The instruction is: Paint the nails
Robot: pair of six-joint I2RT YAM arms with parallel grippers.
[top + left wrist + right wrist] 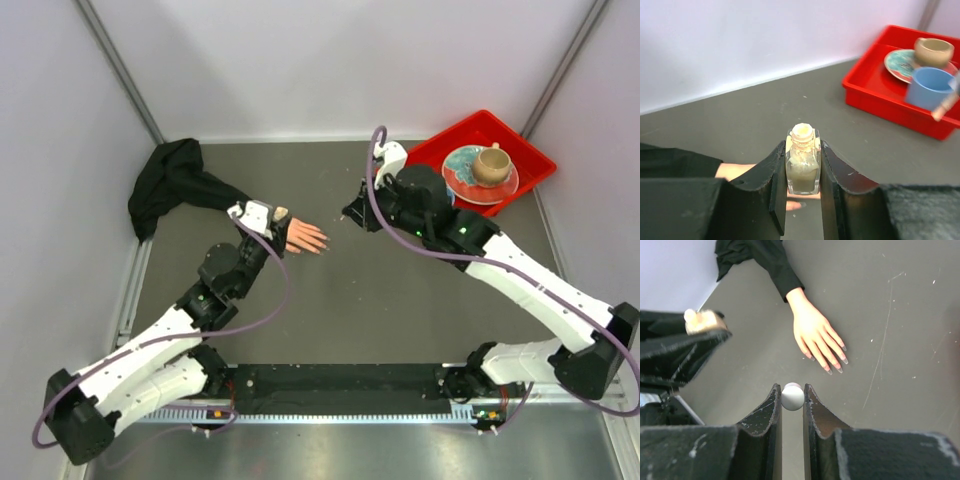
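Obs: right gripper (792, 389) pinches round white cap (792, 397); brush unseen. Then left gripper (802, 150) clamps uncapped tan glass bottle (803, 172). Target: tiny reddish nails (839, 370) on pink-beige mannequin hand (812, 332), centre-left, just right of the bottle. Judgement: lower slowly, stroke lengthwise.

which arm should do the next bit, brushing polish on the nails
Right. The right gripper is shut on the white cap, likely the brush end, and the nails lie just ahead of it. The left gripper is occupied clamping the uncapped bottle.
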